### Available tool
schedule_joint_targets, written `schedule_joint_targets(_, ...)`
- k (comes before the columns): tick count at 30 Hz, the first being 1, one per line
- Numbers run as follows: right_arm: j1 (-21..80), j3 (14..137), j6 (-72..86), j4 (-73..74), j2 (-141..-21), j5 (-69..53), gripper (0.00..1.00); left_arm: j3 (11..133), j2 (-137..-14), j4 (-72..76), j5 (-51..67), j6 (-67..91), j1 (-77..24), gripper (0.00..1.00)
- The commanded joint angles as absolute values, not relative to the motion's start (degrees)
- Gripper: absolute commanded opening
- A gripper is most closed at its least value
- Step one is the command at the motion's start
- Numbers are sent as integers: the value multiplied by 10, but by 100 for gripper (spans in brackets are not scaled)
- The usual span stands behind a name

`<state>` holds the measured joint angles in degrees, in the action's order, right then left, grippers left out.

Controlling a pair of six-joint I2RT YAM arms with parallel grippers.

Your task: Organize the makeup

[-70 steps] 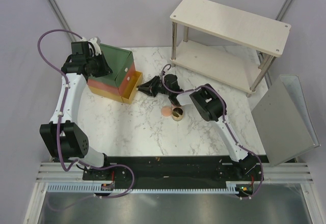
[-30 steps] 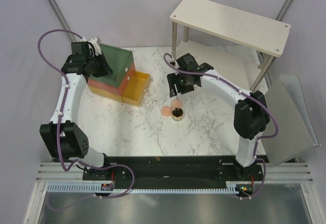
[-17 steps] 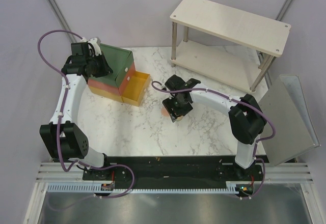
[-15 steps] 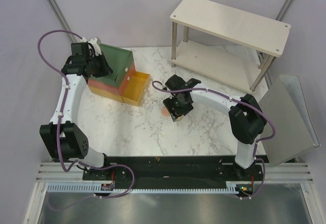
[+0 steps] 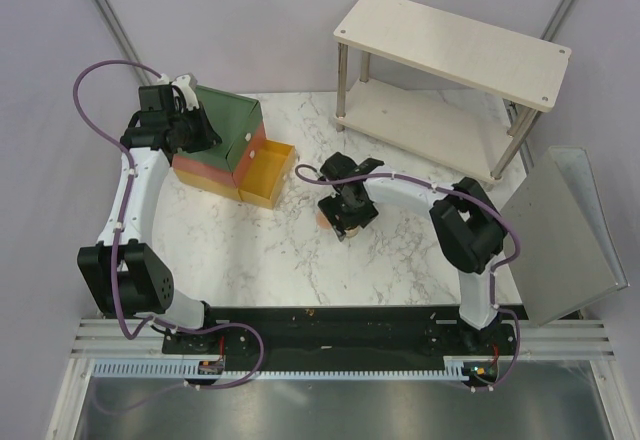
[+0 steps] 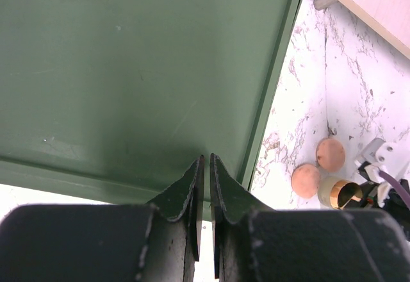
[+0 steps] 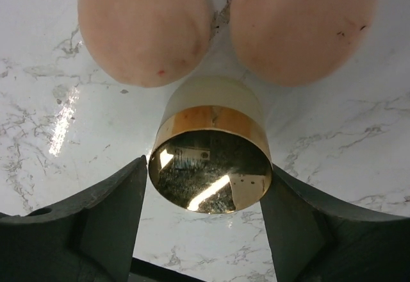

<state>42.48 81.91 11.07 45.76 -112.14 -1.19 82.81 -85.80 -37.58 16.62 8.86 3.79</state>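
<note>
Our right gripper [image 7: 206, 174] clasps the pot [image 7: 211, 125], fingers touching both its sides. We should lift straight up, clear of the discs [image 7: 146, 29] just beyond the pot.

A white marble table [image 5: 250, 260] sits between plain grey walls [image 5: 250, 20]. At its far right stands a pale wooden two-tier shelf [image 5: 450, 35] on metal legs, and a grey metal sheet [image 5: 555, 240] slants beside it.

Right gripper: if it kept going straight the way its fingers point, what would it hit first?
The round gold pot, which sits between the fingers of the right gripper; whether they touch it is unclear. Just beyond it lie the two pink discs.
</note>
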Motion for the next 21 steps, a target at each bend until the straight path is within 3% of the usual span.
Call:
schedule_joint_targets(1, 425, 843, 110, 430, -1141, -21, 75, 802, -867, -443, 156, 71, 39, 16)
schedule_joint_targets(6, 423, 856, 103, 426, -1158, -17, 73, 801, -866, -444, 156, 72, 38, 16)
schedule_joint_targets(12, 423, 868, 98, 424, -1179, -14, 64, 802, -866, -445, 154, 71, 39, 16)
schedule_joint_targets(15, 423, 873, 97, 420, -1189, -17, 50, 802, -866, -444, 154, 69, 39, 16)
schedule_joint_targets(16, 423, 874, 95, 421, -1191, -18, 36, 801, -865, -444, 154, 69, 39, 16)
schedule_joint_targets(18, 423, 873, 94, 421, -1187, -18, 23, 801, -865, -444, 152, 69, 38, 16)
schedule_joint_targets(21, 423, 867, 94, 421, -1171, -13, 19, 801, -865, -445, 150, 68, 39, 16)
